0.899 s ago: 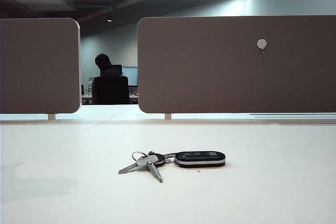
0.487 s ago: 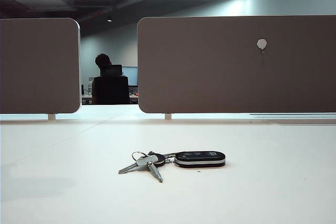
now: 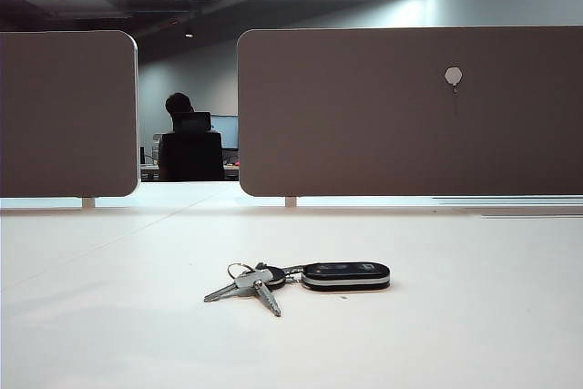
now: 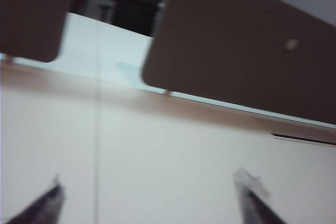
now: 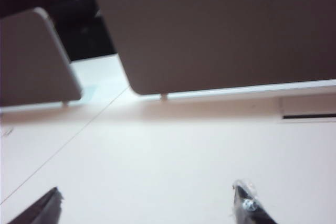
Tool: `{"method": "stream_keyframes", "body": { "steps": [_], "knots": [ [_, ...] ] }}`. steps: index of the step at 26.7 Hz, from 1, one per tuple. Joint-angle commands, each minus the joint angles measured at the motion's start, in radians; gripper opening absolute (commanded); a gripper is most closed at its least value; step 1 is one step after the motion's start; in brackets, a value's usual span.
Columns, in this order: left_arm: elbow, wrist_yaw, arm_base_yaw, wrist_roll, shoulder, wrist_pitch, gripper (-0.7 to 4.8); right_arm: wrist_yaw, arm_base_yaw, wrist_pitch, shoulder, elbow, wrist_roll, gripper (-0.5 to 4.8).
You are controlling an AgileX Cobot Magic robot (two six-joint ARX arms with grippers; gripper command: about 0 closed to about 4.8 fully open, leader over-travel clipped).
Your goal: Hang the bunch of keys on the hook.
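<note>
You have the bunch of keys (image 3: 301, 278) lying flat on the white worktop (image 3: 474, 316), near the middle of the exterior view — two silver keys splayed to the left of the ring, the black fob with its silver band to the right. Nothing touches it. The hook (image 3: 453, 76) sits high on the larger brown panel (image 3: 364, 116) at the back of the worktop, well apart from the keys, its thin prong hanging below the pale plate; it is bare. A second brown panel (image 3: 64, 116) stands to the left, with a gap between them. Neither arm shows in the exterior view. Your left gripper (image 4: 152, 203) hangs over bare worktop, fingers (image 4: 44, 208) spread wide, holding nothing. Your right gripper (image 5: 147, 205) likewise — fingers (image 5: 247, 208) wide apart and empty, pointed toward the panel. Both wrist views are blurred; the hook shows only as a pale spot.
</note>
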Motion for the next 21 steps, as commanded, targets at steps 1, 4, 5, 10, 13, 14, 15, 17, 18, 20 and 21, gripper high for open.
{"method": "stream_keyframes", "body": {
  "steps": [1,4,5,10,13,14,15,17,18,20,21],
  "knots": [
    [0.053,0.068,-0.023,0.018,0.097,0.06,4.79,-0.069,0.032,0.008,0.111,0.063,-0.042,4.79],
    [0.104,0.127,-0.04,0.035,0.217,0.105,4.79,-0.115,0.079,0.008,0.241,0.117,-0.056,4.79],
    [0.13,0.146,-0.046,0.043,0.267,0.104,4.79,-0.128,0.097,0.008,0.279,0.13,-0.057,4.79],
    [0.234,0.188,-0.085,0.067,0.473,0.102,4.79,-0.142,0.236,0.015,0.48,0.198,-0.056,4.79],
    [0.304,0.203,-0.101,0.064,0.562,0.066,4.79,-0.123,0.34,0.038,0.594,0.235,-0.057,4.79],
    [0.327,0.204,-0.105,0.069,0.584,0.037,4.79,-0.124,0.368,0.037,0.631,0.248,-0.057,4.79],
    [0.352,0.207,-0.11,0.08,0.607,-0.003,4.79,-0.126,0.394,0.035,0.671,0.262,-0.057,4.79],
    [0.408,0.209,-0.129,0.146,0.658,-0.119,4.79,-0.128,0.441,0.027,0.756,0.296,-0.057,4.79],
    [0.43,0.204,-0.14,0.187,0.681,-0.173,4.79,-0.127,0.463,0.031,0.798,0.311,-0.057,4.79],
    [0.465,0.183,-0.17,0.273,0.725,-0.277,4.79,-0.122,0.518,0.045,0.886,0.342,-0.06,4.79],
    [0.476,0.161,-0.183,0.306,0.741,-0.322,4.79,-0.119,0.541,0.055,0.927,0.354,-0.062,4.79]
  ]
}}
